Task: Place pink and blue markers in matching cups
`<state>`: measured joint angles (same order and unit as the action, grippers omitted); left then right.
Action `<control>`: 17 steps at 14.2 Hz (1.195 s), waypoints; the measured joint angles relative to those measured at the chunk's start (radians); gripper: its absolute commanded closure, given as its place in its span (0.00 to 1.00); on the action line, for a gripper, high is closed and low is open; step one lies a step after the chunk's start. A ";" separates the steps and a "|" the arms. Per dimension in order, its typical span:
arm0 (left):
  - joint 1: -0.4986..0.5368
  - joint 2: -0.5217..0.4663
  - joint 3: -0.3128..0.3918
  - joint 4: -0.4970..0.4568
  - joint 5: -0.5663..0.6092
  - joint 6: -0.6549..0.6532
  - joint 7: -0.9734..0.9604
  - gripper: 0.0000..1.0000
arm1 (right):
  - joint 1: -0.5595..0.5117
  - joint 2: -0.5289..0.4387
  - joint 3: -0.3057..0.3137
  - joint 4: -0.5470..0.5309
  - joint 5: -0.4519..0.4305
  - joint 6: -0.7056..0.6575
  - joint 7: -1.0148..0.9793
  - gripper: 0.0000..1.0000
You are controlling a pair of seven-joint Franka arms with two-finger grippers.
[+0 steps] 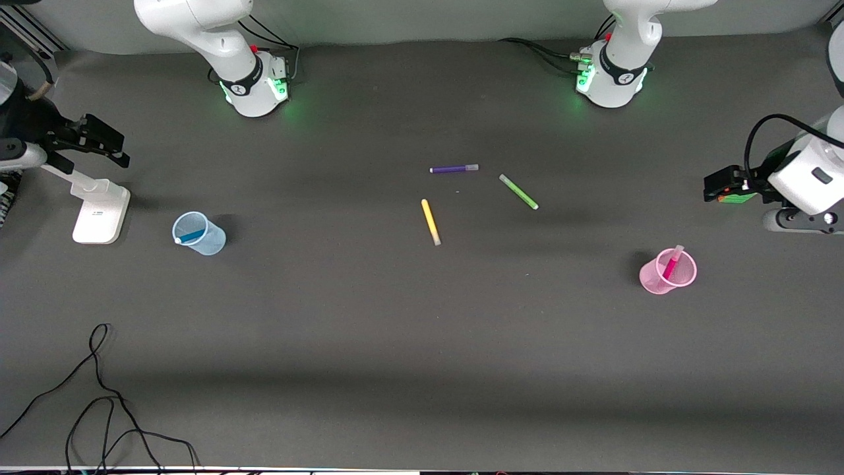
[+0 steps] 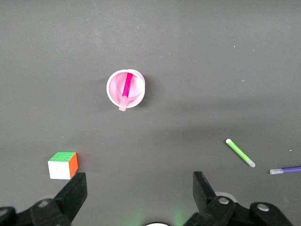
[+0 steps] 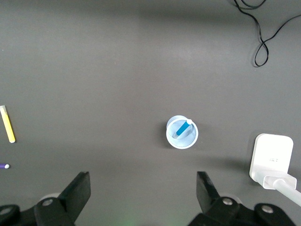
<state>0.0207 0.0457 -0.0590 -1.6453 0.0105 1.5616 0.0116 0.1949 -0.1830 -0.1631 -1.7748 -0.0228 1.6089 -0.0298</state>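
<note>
Now pink marker (image 1: 671,264) in pink cup (image 1: 653,280), blue marker (image 1: 191,235) in blue cup (image 1: 211,243); both pincers agape.

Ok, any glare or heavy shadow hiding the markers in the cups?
Front view: even light, soft shadows beside the blue cup and pink cup; green glow only at the arm bases. Left wrist view: pink marker crisp. Right wrist view: blue marker clear, no glare.
</note>
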 measured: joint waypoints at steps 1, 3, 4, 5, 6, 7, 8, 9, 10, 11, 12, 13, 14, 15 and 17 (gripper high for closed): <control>-0.007 0.000 0.002 0.001 -0.001 0.000 -0.009 0.00 | -0.019 0.012 0.027 -0.003 0.000 0.007 0.000 0.00; -0.018 0.000 0.006 0.003 -0.004 0.000 -0.014 0.00 | -0.027 0.038 0.049 -0.005 0.000 0.043 0.001 0.00; -0.022 0.000 0.008 0.004 -0.004 0.000 -0.015 0.00 | -0.027 0.046 0.052 -0.005 0.000 0.052 0.001 0.00; -0.028 0.000 0.012 0.005 -0.004 0.000 -0.016 0.00 | -0.027 0.051 0.053 -0.005 0.000 0.057 0.001 0.00; -0.034 0.000 0.019 0.005 -0.004 -0.001 -0.016 0.00 | -0.027 0.053 0.054 -0.005 0.000 0.058 0.001 0.00; -0.036 -0.001 0.023 0.005 -0.004 -0.002 -0.016 0.00 | -0.027 0.056 0.055 -0.005 0.000 0.060 0.001 0.00; -0.036 -0.001 0.027 0.005 -0.004 -0.004 -0.016 0.00 | -0.027 0.059 0.056 -0.005 0.001 0.064 0.001 0.00; -0.036 -0.001 0.030 0.005 -0.005 -0.009 -0.016 0.00 | -0.027 0.063 0.056 -0.005 0.002 0.068 0.001 0.00; -0.036 -0.001 0.031 0.005 -0.005 -0.015 -0.015 0.00 | -0.027 0.066 0.057 -0.005 0.003 0.071 0.001 0.00; -0.036 -0.002 0.032 0.005 -0.005 -0.017 -0.015 0.00 | -0.027 0.068 0.057 -0.005 0.004 0.072 0.001 0.00; -0.036 -0.002 0.032 0.005 -0.005 -0.017 -0.015 0.00 | -0.027 0.069 0.057 -0.005 0.006 0.072 0.001 0.00; -0.037 -0.002 0.032 0.005 -0.005 -0.018 -0.015 0.00 | -0.027 0.069 0.057 -0.005 0.007 0.072 0.001 0.00; -0.037 -0.002 0.032 0.005 -0.005 -0.018 -0.015 0.00 | -0.027 0.069 0.057 -0.005 0.007 0.072 0.001 0.00; -0.037 -0.002 0.032 0.005 -0.005 -0.018 -0.015 0.00 | -0.028 0.069 0.057 -0.005 0.008 0.072 0.001 0.00; -0.037 -0.002 0.032 0.005 -0.006 -0.018 -0.015 0.00 | -0.028 0.069 0.057 -0.005 0.008 0.072 0.001 0.00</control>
<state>-0.0168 0.0439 -0.0274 -1.6406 0.0049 1.5438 -0.0039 0.1671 -0.1141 -0.1064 -1.7794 -0.0148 1.6807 -0.0289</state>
